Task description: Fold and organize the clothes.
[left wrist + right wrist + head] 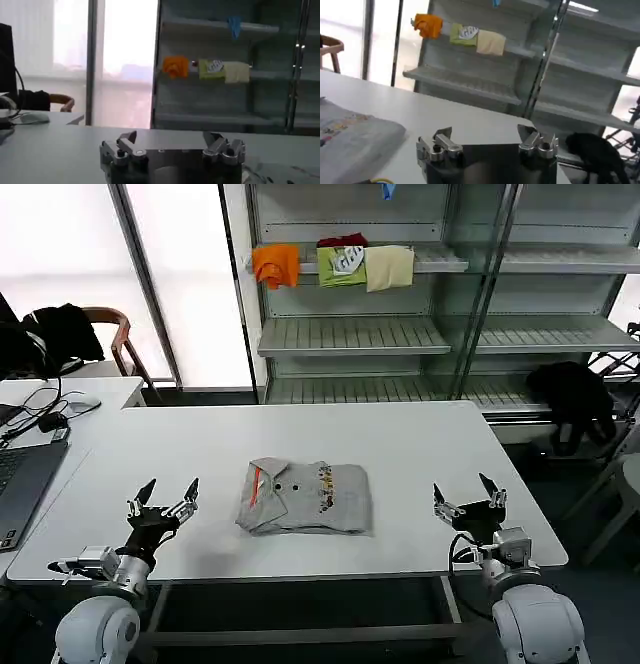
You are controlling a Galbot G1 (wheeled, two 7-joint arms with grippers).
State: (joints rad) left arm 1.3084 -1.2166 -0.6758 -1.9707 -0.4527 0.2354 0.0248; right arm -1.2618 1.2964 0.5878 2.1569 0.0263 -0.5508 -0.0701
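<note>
Shirt (304, 497) sits folded mid-table (420, 439) near the front edge, so I park left gripper (162, 496) and right gripper (468, 493) open, flanking it

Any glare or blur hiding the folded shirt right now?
Head view: window glare sits far left, off the folded shirt, which reads sharp. Left wrist view: bright window washes out the background. Right wrist view: shirt edge soft and close, print smeared.

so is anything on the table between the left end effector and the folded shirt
No. In the head view, bare white table separates the open left end effector from the folded shirt.
</note>
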